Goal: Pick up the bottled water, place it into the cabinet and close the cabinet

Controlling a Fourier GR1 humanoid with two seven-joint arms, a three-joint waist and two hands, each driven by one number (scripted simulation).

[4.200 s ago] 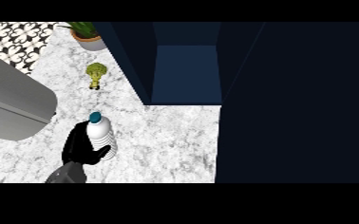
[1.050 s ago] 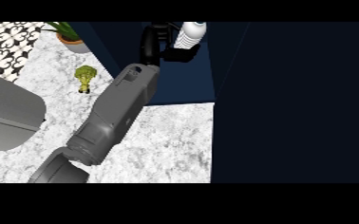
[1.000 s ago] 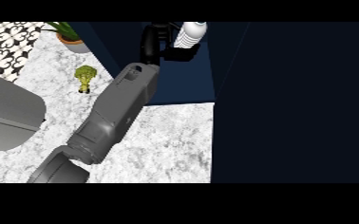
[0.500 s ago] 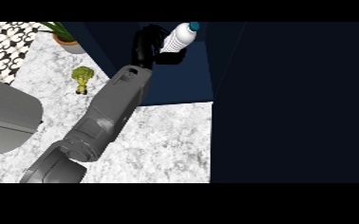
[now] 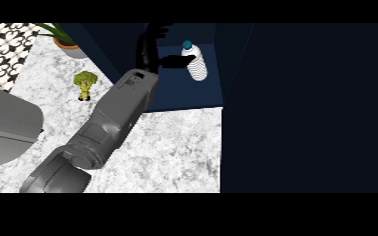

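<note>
Bottled water: ribbed, white, teal-capped.

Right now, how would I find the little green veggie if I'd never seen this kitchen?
Start at the marble counter and look to its far left corner, where a potted plant stands. Just in front of that pot sits the broccoli, alone on the stone. It is the only small, bumpy, yellow-green thing there.

I have one grey forearm in view, running from the lower left edge up and to the right, fully stretched out. At its end my black left hand points upward, fingers extended, thumb sticking out to the right. I can't see my right hand.
</note>
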